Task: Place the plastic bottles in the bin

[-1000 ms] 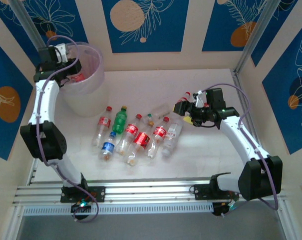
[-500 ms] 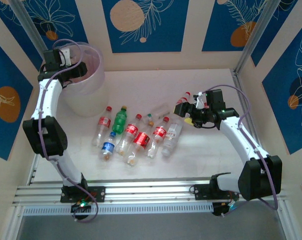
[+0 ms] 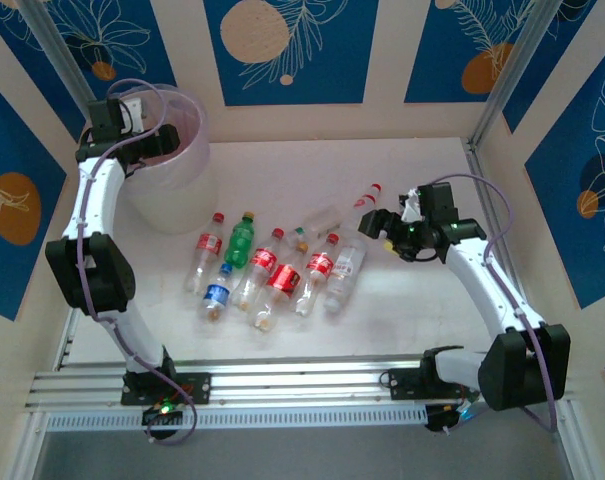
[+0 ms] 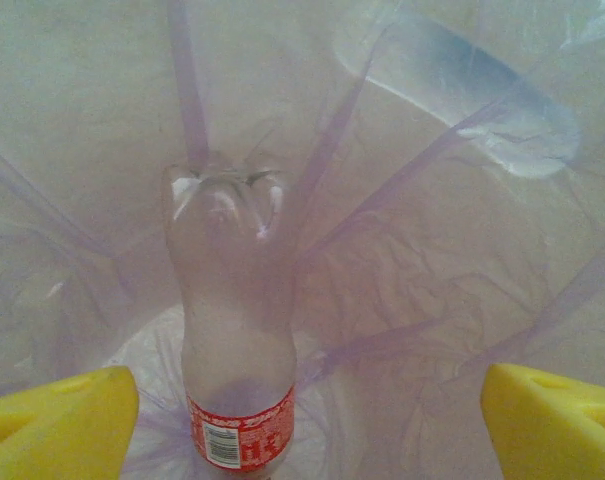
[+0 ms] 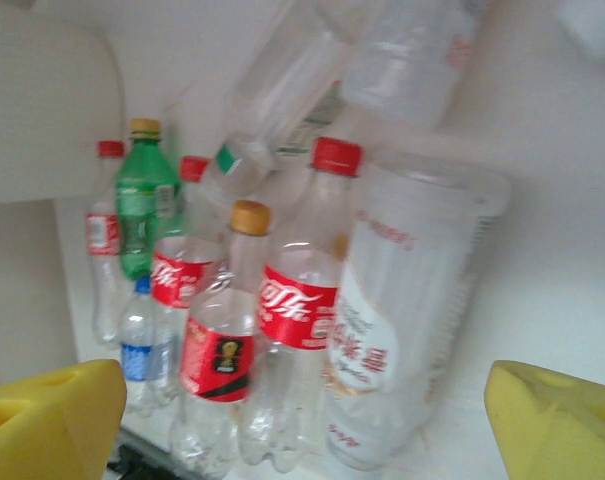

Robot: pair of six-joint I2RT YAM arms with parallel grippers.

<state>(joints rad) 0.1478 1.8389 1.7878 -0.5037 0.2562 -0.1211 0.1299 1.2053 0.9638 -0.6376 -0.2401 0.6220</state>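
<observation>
L gripper (image 3: 152, 143) over bin (image 3: 172, 195) at far-left corner of table (image 3: 412, 300), jaws wide, gripping nothing. Red-label bottle (image 4: 237, 330) sits loose inside w/ one clear bottle (image 4: 462, 90). So 2 in, approx ten left: cluster (image 3: 272, 270) mid-table plus stray red-cap bottle (image 3: 366, 197) just beyond R gripper (image 3: 380, 228). R jaws apart, empty, beside cluster's right end. Right side and near edge bare, room to approach. Bin near left wall (image 3: 22, 200).
</observation>
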